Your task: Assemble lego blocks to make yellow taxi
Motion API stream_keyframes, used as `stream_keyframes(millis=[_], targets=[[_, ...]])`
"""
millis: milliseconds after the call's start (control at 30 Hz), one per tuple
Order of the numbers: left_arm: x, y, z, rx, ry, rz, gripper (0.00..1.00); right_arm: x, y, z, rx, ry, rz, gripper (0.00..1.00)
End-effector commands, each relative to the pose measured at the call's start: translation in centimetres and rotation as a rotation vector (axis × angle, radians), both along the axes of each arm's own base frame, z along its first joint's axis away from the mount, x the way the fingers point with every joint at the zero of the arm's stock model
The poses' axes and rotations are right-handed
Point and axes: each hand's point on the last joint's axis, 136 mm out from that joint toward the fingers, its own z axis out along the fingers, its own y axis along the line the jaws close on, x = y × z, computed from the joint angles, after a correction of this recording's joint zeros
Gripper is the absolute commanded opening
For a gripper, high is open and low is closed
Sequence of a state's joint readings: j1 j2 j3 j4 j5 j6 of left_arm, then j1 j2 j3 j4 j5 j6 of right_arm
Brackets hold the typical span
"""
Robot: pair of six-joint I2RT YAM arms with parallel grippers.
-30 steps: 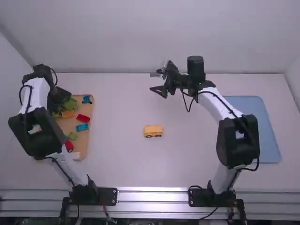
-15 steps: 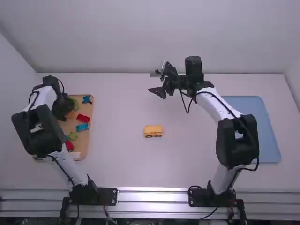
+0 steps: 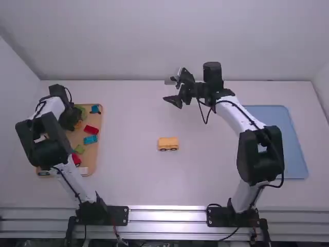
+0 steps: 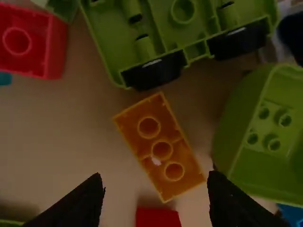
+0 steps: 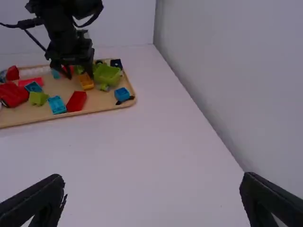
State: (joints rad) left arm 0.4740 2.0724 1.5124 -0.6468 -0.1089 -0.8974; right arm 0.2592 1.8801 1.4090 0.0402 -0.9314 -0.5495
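Left gripper (image 4: 155, 182) part open, right gripper (image 5: 154, 181) wide, both empty; square your left across the orange block (image 4: 162, 163); then close evenly.

From where I'm standing, I can't read any lettering, labels, numbers or signs on anything here.
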Motion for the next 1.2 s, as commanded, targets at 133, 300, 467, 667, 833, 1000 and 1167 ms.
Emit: stream_keyframes(millis=[133, 300, 467, 667, 833, 1000, 1167], targets=[[-0.1, 0.3, -0.8, 0.001, 0.006, 0.018, 0.57, -0.3, 0.6, -0.2, 0.001, 0.008, 0.015, 0.99], [0.8, 0.0, -1.9, -0.041, 0.001, 0.008, 0.58, -0.6, 1.1, -0.2, 0.000, 0.007, 0.025, 0.99], [1.0, 0.2, -2.9, -0.079, 0.009, 0.018, 0.58, -0.5, 1.0, -0.2, 0.000, 0.010, 0.024, 0.99], [0.5, 0.8, -3.5, -0.055, 0.033, 0.070, 0.54, -0.5, 1.0, -0.2, 0.000, 0.010, 0.023, 0.99], [0.0, 0.5, -3.6, -0.062, 0.055, 0.068, 0.46, -0.7, 1.3, -0.2, 0.000, 0.009, 0.030, 0.99], [-0.2, 0.6, -3.6, -0.066, 0.060, 0.073, 0.36, -0.3, 1.1, -0.5, -0.012, 0.018, -0.001, 0.99], [0.6, 0.2, -3.5, -0.082, 0.032, 0.047, 0.22, -0.2, 1.2, -0.5, -0.008, 0.049, -0.021, 0.99]])
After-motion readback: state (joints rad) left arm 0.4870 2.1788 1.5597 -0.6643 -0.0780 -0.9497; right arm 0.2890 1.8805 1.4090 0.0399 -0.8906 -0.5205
